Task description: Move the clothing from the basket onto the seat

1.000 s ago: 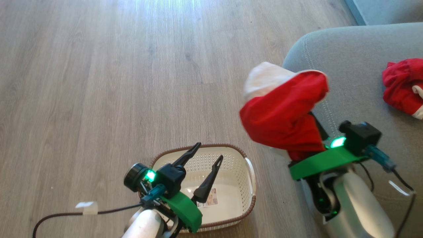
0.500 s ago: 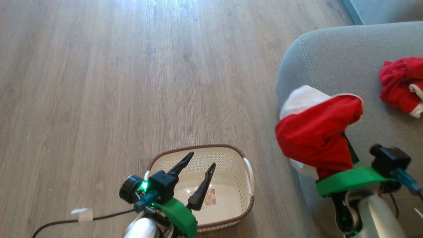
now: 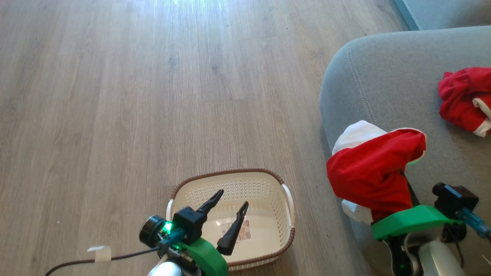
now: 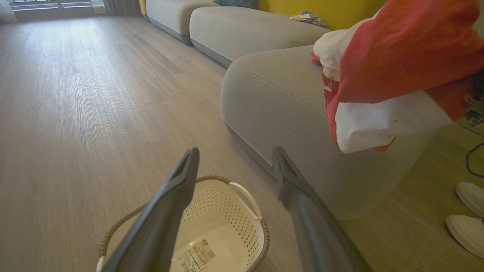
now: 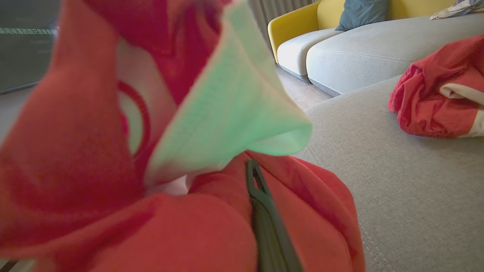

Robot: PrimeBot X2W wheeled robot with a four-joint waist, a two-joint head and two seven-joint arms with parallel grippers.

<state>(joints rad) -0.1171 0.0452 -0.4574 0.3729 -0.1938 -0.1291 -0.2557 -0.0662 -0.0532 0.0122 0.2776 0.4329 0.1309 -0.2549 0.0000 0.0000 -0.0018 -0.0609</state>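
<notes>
**A:** Where's the bright red soft garment with white lining (image 3: 368,176)?

**B:** Pinched in the right hand (image 5: 254,177), whose fingers are pressed together on it. It hangs above the rounded corner of the large grey upholstered seat (image 3: 399,76), partly out past the edge at 9 o'clock.

**A:** Which way to bare seat?

**B:** Toward 1 o'clock in the head view, I'd judge. A second crumpled red garment (image 3: 460,96) lies at 2 o'clock. The left hand (image 3: 233,197) hangs spread above the cream perforated plastic basket (image 3: 230,171), which looks empty of clothing.
</notes>
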